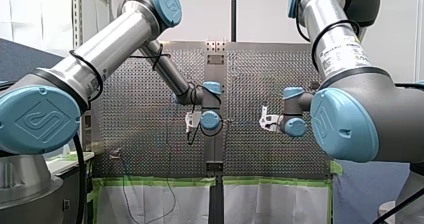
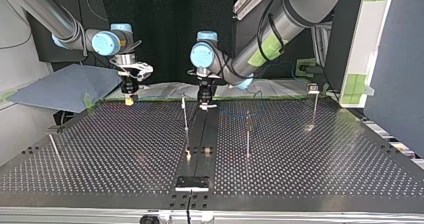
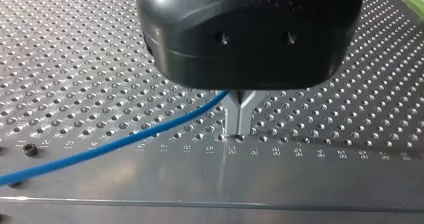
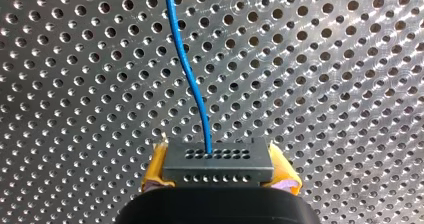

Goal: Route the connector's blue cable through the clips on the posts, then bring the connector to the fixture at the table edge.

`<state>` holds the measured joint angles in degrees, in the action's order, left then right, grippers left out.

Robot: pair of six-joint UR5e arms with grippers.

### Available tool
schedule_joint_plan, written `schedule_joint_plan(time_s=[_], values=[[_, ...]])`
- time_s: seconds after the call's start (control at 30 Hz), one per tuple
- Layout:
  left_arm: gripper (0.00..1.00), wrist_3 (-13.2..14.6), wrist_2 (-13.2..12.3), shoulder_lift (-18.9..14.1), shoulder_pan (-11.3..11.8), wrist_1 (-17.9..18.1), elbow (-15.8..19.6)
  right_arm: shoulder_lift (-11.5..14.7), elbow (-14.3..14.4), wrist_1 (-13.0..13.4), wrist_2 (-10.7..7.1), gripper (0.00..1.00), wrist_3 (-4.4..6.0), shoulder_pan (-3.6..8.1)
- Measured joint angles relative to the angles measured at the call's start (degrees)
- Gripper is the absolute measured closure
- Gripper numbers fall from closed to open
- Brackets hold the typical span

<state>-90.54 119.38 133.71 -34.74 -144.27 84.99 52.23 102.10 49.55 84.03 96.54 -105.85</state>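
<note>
Connector (image 4: 218, 156) in my right end effector (image 4: 220, 170)

1. A pale wall (image 1: 250, 14) stood beyond the perforated table (image 1: 140, 134), with a dark upright pole (image 1: 233, 9) before it and a metal rack (image 1: 76, 14) at the front view's left.
2. White sheets (image 1: 150, 204), edged with green tape (image 1: 165, 181), hung along the table's edge at the front view's bottom.
3. In the top view a black backdrop (image 2: 165, 24) filled the rear. A blue cloth (image 2: 65, 86) lay at the left, and a white board (image 2: 367, 39) and a dark blue panel (image 2: 400, 69) stood at the right.
4. Light glinted off the table's metal.
</note>
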Motion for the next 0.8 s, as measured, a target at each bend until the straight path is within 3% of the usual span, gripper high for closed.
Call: schedule_joint_plan(time_s=[0.73,0.77,0.8], values=[[1.00,-0.1,-1.9,0.1,1.7,-1.1,-1.0,-0.3,-1.7,-1.0,-0.52,1.00,-0.05,1.09],[0.84,-0.1,-2.1,0.1,1.7,-1.3,-1.0,-0.3,-1.7,-1.0,-0.58,1.00,-0.07,1.10],[0.84,-0.2,-2.3,0.1,1.7,-1.4,-1.0,-0.3,-1.7,-1.0,-0.65,1.00,-0.08,1.10]])
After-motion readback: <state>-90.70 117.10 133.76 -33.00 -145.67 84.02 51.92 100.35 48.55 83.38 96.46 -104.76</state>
